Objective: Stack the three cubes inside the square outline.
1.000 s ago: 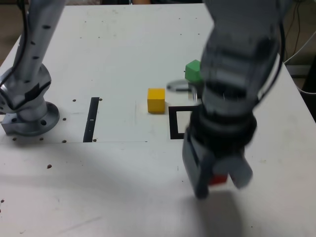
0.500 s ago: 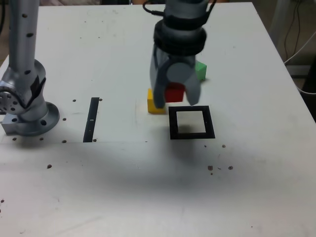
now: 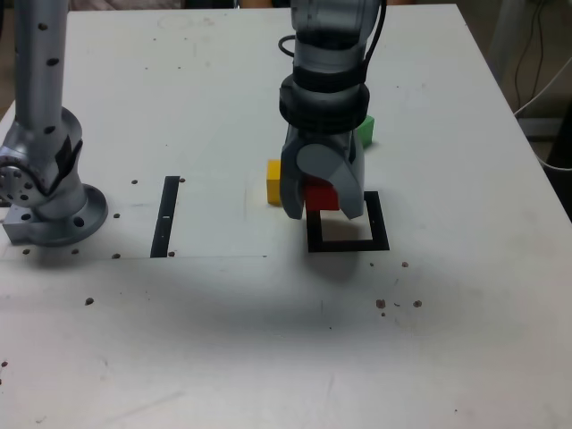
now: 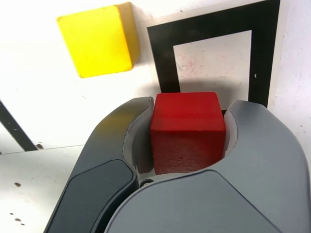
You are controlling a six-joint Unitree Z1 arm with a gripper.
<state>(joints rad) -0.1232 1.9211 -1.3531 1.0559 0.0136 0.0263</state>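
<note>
On my exterior view the yellow cube [image 3: 273, 182] sits on the counter [image 3: 223, 340] near the centre of the frame, just beside the left edge of the square outline [image 3: 379, 221], and it is the closest thing to where I'm working. The green cube [image 3: 365, 131] is farther up in the frame, partly hidden behind the arm [image 3: 329, 76]. The narrow black strip [image 3: 165, 217] lies well apart from all this, left of centre, and beyond it at the left edge stands a grey round-footed base [image 3: 57, 214]. A few dark specks [image 3: 381, 304] dot the counter below the outline in the lower right. In the wrist view nothing stands between the red cube [image 4: 187, 131] and the pale middle of the outline, though the cube and the hand [image 4: 188, 132] cover part of the frame's near border. Compared with a second ago, the arm has swung from the right of the exterior view to the centre, carrying the red cube with it; half a second ago the cube was still higher in the frame, clear of the outline, and now it overlaps the outline's upper left part. The yellow cube hasn't shifted. The outline's pale centre holds no cube, only a soft shadow. My hand is closed on the red cube, one finger against each side, holding it above the counter.
</note>
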